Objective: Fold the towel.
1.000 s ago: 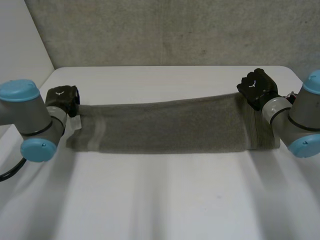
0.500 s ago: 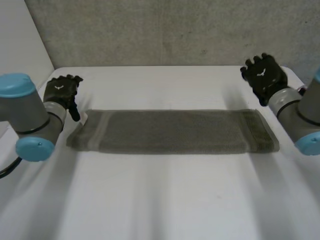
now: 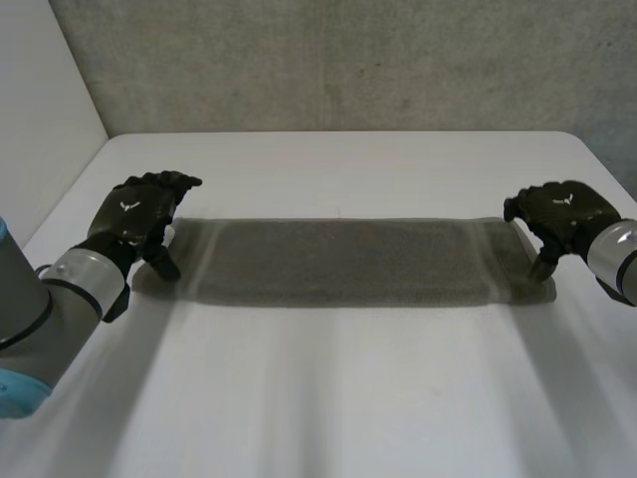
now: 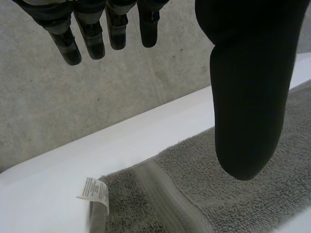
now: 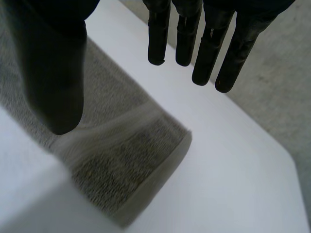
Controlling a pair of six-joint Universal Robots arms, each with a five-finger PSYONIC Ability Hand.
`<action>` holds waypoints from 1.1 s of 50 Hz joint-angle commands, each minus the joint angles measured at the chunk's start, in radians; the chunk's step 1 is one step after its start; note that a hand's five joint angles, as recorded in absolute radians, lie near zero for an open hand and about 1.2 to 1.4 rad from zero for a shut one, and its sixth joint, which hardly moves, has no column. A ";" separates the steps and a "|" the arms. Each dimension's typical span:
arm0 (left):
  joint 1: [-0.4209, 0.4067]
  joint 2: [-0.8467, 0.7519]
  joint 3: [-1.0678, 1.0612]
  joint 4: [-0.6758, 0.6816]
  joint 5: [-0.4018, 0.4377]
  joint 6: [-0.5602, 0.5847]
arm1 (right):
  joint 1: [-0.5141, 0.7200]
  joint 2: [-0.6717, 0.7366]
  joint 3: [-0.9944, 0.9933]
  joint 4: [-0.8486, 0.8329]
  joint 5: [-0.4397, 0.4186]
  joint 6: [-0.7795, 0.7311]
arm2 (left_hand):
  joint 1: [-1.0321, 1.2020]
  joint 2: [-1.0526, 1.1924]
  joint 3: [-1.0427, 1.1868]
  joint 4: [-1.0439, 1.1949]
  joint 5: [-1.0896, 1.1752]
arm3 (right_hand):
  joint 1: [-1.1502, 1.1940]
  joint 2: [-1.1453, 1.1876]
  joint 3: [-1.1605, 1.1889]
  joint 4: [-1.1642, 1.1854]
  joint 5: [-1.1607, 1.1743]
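Observation:
A grey towel [image 3: 348, 261], folded into a long narrow strip, lies flat across the white table. My left hand [image 3: 137, 214] hovers over its left end with fingers straight and apart from the thumb, holding nothing. In the left wrist view the thumb [image 4: 248, 97] hangs above the towel [image 4: 184, 194], whose white label [image 4: 94, 190] sticks out at the corner. My right hand [image 3: 562, 211] hovers over the right end, also open. In the right wrist view its thumb [image 5: 53, 73] and straight fingers [image 5: 209, 43] stand clear of the towel's end [image 5: 126, 160].
A grey concrete wall [image 3: 338, 60] rises right behind the table's far edge [image 3: 338, 134]. A wide stretch of bare white table [image 3: 328, 398] lies in front of the towel.
Both hands let go of the towel's ends, which dropped flat on the table. The hands rose and opened, then came forward over the ends.

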 commanded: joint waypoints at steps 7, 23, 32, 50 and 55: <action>-0.003 -0.008 -0.027 0.058 -0.006 -0.014 | -0.038 0.136 0.022 -0.085 -0.043 -0.018 | 0.005 0.009 0.008 0.010 -0.027 | 0.034 0.033 0.024 0.022 0.013; -0.003 -0.008 -0.029 0.058 -0.006 -0.016 | -0.057 0.207 -0.018 -0.122 -0.029 -0.020 | 0.005 0.009 0.008 0.010 -0.027 | 0.577 0.576 0.568 0.565 0.556; -0.003 -0.008 -0.029 0.058 -0.006 -0.019 | -0.064 0.255 -0.042 -0.111 -0.026 -0.020 | 0.005 0.009 0.008 0.010 -0.027 | 0.546 0.545 0.536 0.533 0.524; -0.001 -0.005 -0.033 0.058 -0.008 -0.019 | -0.077 0.236 -0.011 -0.111 -0.035 -0.014 | 0.005 0.009 0.008 0.010 -0.027 | -0.060 -0.061 -0.070 -0.072 -0.081; -0.001 -0.005 -0.033 0.058 -0.006 -0.019 | -0.077 0.245 -0.022 -0.112 -0.038 -0.017 | 0.005 0.009 0.008 0.010 -0.027 | 0.077 0.076 0.068 0.065 0.056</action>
